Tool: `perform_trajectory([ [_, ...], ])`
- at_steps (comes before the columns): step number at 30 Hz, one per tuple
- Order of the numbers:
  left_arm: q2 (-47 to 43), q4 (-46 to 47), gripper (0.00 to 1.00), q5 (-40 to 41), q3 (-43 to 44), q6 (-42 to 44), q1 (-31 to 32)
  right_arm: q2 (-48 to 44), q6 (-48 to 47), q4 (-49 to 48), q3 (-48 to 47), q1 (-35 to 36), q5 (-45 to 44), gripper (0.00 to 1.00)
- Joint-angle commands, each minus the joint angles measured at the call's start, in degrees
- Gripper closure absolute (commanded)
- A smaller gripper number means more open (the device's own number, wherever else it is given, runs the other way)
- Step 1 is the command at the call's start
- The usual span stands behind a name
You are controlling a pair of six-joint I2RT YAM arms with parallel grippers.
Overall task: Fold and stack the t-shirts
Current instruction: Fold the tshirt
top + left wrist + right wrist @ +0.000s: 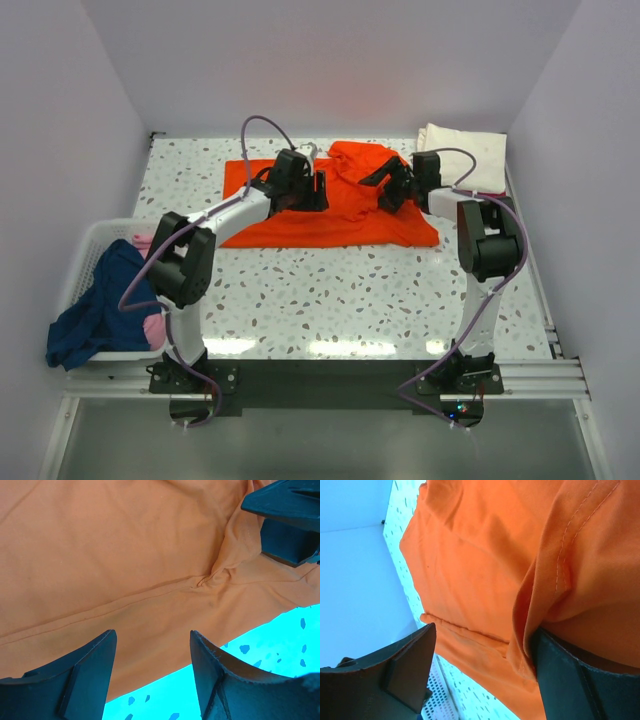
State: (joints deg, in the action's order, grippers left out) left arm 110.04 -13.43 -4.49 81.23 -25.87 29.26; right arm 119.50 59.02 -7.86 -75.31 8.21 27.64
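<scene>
Both sets of jaws stand open: seat the left gripper [152, 637] and right gripper [482, 630] squarely on the orange shirt [330, 215] edges, close on cloth alone, then fold evenly.

- The top view was bright and evenly lit from above; pale glare patches lay along the front edge of the table [330, 290].
- Shadows beneath the arms [190, 260] were soft and faint.
- The orange t-shirt [330, 205] looked heavily saturated and threw a faint red glow on the back wall [330, 100].
- The left wrist view carried a colour cast: the table showed cyan, the shirt dull tan.
- In the right wrist view the stitching was sharp, while the near fingers [395, 675] were dark and soft-edged.
</scene>
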Motion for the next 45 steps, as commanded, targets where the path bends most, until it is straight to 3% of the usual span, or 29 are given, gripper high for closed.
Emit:
perform_trajectory([
  [1, -2.3, 0.1, 0.35, -0.5, -0.1, 1.3, -0.4, -0.8, 3.0, -3.2, -3.3, 0.3, 2.1, 0.22],
  [12, -2.1, -0.8, 0.35, -0.6, 0.2, 1.6, -0.9, -1.3, 5.1, -2.7, -2.3, 0.3, -4.6, 0.2],
  [27, -1.7, -1.5, 0.35, -1.2, 0.9, 1.4, -1.5, 7.1, 6.0, -1.4, -13.4, 2.3, -5.4, 0.19],
  [35, -2.2, -1.3, 0.35, -1.9, 0.9, 1.2, -1.5, 4.1, -1.0, 3.5, -16.3, 2.3, -6.7, 0.18],
  [39, -2.4, -1.1, 0.34, -2.7, 0.9, 1.2, -1.5, -0.5, -7.1, 10.5, -18.1, 2.2, -10.8, 0.17],
  [45, -1.1, 2.4, 0.35, -7.5, 1.2, 0.8, -1.0, -7.5, -12.6, 15.5, -12.2, 0.9, -18.9, 0.23],
])
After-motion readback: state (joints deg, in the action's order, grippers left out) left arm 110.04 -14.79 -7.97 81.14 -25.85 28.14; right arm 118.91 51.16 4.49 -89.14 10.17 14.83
